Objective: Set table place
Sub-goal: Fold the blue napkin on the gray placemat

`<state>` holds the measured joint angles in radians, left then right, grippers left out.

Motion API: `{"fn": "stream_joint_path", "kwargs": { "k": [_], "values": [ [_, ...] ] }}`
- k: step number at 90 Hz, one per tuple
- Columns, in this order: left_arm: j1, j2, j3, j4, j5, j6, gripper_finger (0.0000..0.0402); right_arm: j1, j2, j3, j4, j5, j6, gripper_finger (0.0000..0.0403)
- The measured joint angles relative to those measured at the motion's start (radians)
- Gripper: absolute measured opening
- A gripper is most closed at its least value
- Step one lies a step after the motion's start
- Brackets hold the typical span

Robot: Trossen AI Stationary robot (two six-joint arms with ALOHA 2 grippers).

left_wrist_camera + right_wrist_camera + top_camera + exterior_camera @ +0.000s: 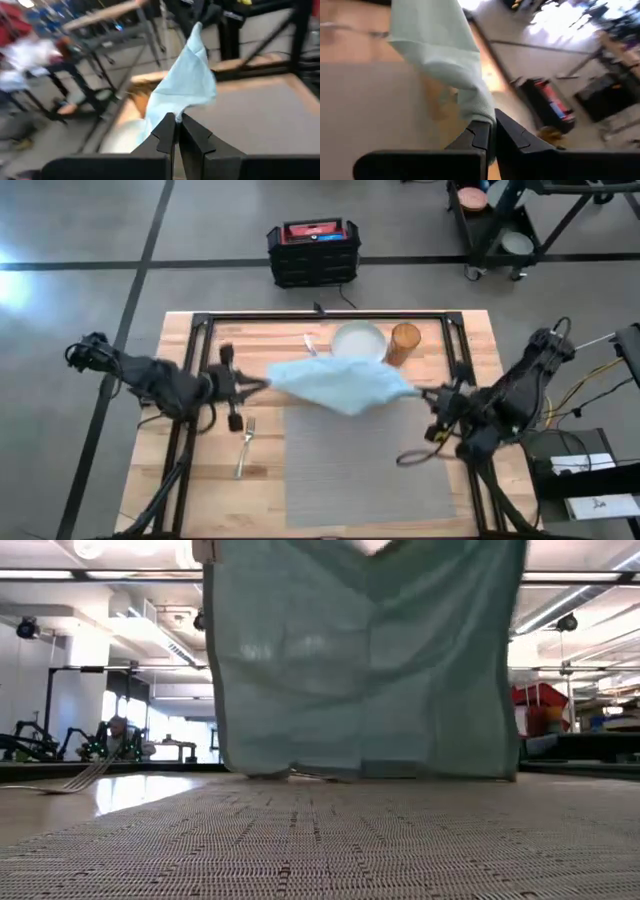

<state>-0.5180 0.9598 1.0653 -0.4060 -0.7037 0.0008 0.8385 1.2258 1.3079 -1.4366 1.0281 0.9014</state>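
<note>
Teal cloth is up in the air: the napkin (340,385) hangs stretched between both arms above the far edge of the placemat (365,465), its long axis running side to side across the table (500,340). Left gripper (262,384) is pinched tight on the napkin's left corner, and the left wrist view shows those fingers (167,131) closed on the fabric. Right gripper (424,393) is clamped on the opposite corner, cloth trailing out from between its fingers (480,132). From table level the napkin drapes like a curtain, its lower hem just brushing or barely clearing the mat; hard to call which. Now the key relation: the bare wood beside the fork (245,445) lies toward the left arm's side, so the left arm is the nearer one to lead any carry that way. The plate (358,340) and amber glass (404,343) wait just behind the cloth at the far side, so a low swing backward risks clipping them.
</note>
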Motion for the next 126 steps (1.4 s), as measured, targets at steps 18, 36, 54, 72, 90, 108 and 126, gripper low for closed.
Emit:
{"fn": "stream_joint_path", "kwargs": {
  "k": [18,36,54,72,90,108,126],
  "values": [
    [-0.204,0.137,0.0,-0.063,-0.064,-0.232,0.0,0.145,0.128,-0.026,0.011,-0.096,0.203,0.0],
    [-0.325,0.32,-0.001,-0.075,-0.057,-0.48,0.0,0.229,0.314,-0.048,0.091,-0.209,0.356,0.0],
    [-0.37,0.512,-0.001,-0.06,0.036,-0.664,0.0,0.273,0.507,-0.046,0.199,-0.309,0.425,0.0],
    [-0.378,0.649,-0.001,0.02,0.195,-0.771,0.0,0.296,0.636,-0.024,0.253,-0.384,0.474,0.0],
    [-0.378,0.724,0.0,0.067,0.304,-0.8,0.0002,0.297,0.698,-0.021,0.321,-0.52,0.518,0.0001],
    [-0.369,0.732,0.0,0.066,0.314,-0.809,0.0045,0.291,0.694,0.002,0.357,-0.63,0.539,0.0049],
    [-0.345,0.662,0.001,0.063,0.364,-0.826,0.014,0.287,0.609,0.064,0.374,-0.756,0.531,0.0132]
  ]
}}
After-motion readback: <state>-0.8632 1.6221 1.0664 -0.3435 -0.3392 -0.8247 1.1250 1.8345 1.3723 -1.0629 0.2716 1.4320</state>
